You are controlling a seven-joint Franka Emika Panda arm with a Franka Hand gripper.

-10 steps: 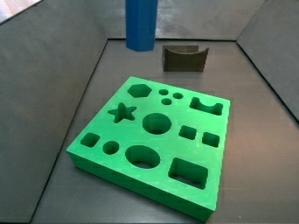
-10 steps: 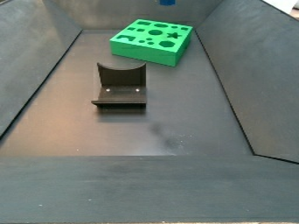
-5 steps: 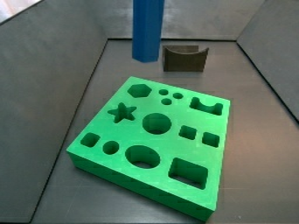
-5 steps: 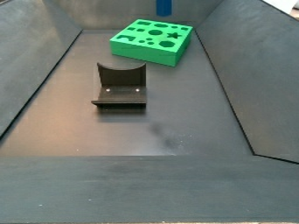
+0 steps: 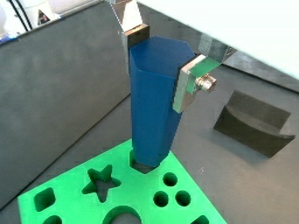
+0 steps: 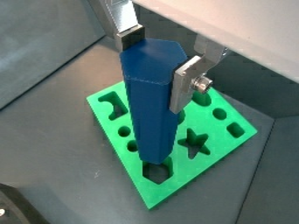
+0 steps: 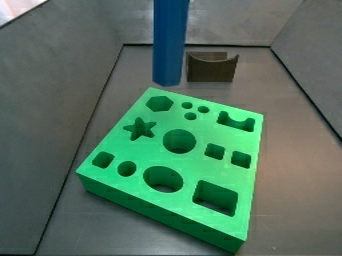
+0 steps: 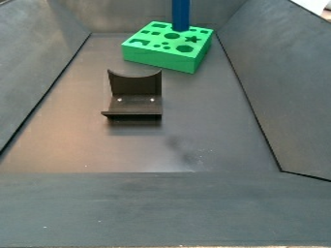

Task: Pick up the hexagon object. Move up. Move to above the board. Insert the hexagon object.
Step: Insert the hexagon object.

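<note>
While the arm worked over the bin, the scene read as follows, nearest first.

Gripper: the gripper (image 5: 162, 54) stood closed on the upper end of the hexagon object (image 5: 156, 105), one silver finger (image 5: 193, 77) flat against one face and the opposite finger (image 5: 135, 31) against the far face; the same clamp showed in both wrist views (image 6: 158, 57).

Hexagon object: the blue rod (image 6: 149, 101) hung upright between the fingers and ran straight down from them, its lower end at a hole near a corner of the board (image 5: 70, 201); whether it had entered the hole could not be told from the wrist views.

Rod from the side: in a side view the rod (image 7: 168, 40) rose out of the top of the frame, its lower end seen just beyond the board's far edge (image 7: 167, 170); in a side view (image 8: 181, 14) it stood over the far part of the board (image 8: 165, 44). The gripper itself was out of frame in both side views.

Board: the green slab lay flat on the dark floor (image 8: 181, 145), its star, round, square and arch cut-outs unfilled.

Fixture: the dark bracket (image 8: 132, 94) stood on the floor well apart from the board, also seen beyond the rod (image 7: 211, 66).
</note>
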